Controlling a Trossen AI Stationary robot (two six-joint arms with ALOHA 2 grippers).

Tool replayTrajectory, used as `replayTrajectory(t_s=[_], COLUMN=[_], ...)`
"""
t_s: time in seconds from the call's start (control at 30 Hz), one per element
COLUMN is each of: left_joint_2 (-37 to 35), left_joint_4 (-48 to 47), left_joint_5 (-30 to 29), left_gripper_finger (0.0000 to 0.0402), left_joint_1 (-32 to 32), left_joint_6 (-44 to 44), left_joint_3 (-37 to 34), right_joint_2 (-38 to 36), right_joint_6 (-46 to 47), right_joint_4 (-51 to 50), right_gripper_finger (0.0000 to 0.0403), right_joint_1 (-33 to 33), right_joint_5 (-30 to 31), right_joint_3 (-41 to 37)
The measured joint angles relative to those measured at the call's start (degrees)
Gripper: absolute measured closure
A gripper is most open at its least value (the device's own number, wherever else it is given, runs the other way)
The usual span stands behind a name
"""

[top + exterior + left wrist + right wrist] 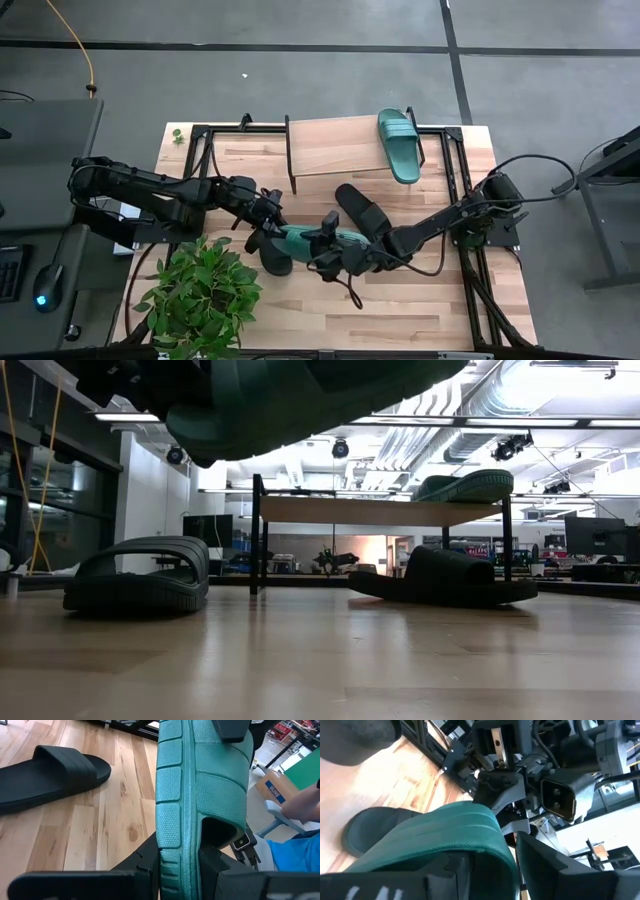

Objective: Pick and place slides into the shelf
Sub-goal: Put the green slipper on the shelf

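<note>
A teal slide [303, 238] is held off the table between both grippers near the table's middle. In the low view it hangs overhead [300, 400]. My left gripper [272, 218] is shut on its left end and my right gripper [331, 242] is part open around its right part. A second teal slide [400, 145] lies sole-down on the right end of the shelf [330, 145]. One black slide [365, 210] lies on the table in front of the shelf. The other black slide [268, 250] lies under my left gripper. My left gripper pinches the teal slide's near end [180, 870] between its two fingers [142, 865], coming level from the table's left along the slide's length. The slide is lifted clear, turned so its side faces the wrist camera. My right gripper is part open around the teal slide at its ribbed strap [455, 830], with the strap lying between its fingers [545, 865]. It comes from the table's right. The exact place of its fingertips is hidden by the strap.
A potted plant [200, 290] stands at the table's near left corner. Black frame rails [455, 180] and cables run along the table's sides. Bare wood lies near the right near edge [430, 310]. A person's arm [305, 805] shows beyond the table.
</note>
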Motion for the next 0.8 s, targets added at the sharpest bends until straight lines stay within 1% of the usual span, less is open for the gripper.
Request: replayTrajectory(t_s=[0.1, 0.2, 0.53, 0.6, 0.7, 0.8], left_joint_2=[0.00, 0.00, 0.00, 0.02, 0.02, 0.02], left_joint_4=[0.02, 0.13, -0.02, 0.00, 0.00, 0.04], left_joint_5=[0.15, 0.17, 0.17, 0.11, -0.74, -1.21], left_gripper_finger=[0.0334, 0.0334, 0.0334, 0.0334, 0.0334, 0.0334], left_joint_1=[0.00, -0.01, -0.02, -0.02, -0.06, -0.04], left_joint_6=[0.04, 0.04, 0.06, 0.06, 0.08, 0.17], left_joint_3=[0.00, 0.00, 0.00, 0.00, 0.00, 0.00], right_joint_2=[0.00, 0.00, -0.02, -0.04, -0.04, -0.04], right_joint_6=[0.63, 0.69, 1.59, 1.63, 2.54, 3.12], right_joint_4=[0.70, 1.09, 1.18, 1.21, 1.17, 1.20], right_gripper_finger=[0.0271, 0.0287, 0.0391, 0.0397, 0.0394, 0.0399], right_joint_1=[0.00, 0.00, 0.00, 0.01, 0.00, 0.02], right_joint_5=[0.02, 0.03, 0.27, 0.25, 0.31, 1.50], right_joint_3=[0.00, 0.00, 0.00, 0.00, 0.00, 0.00])
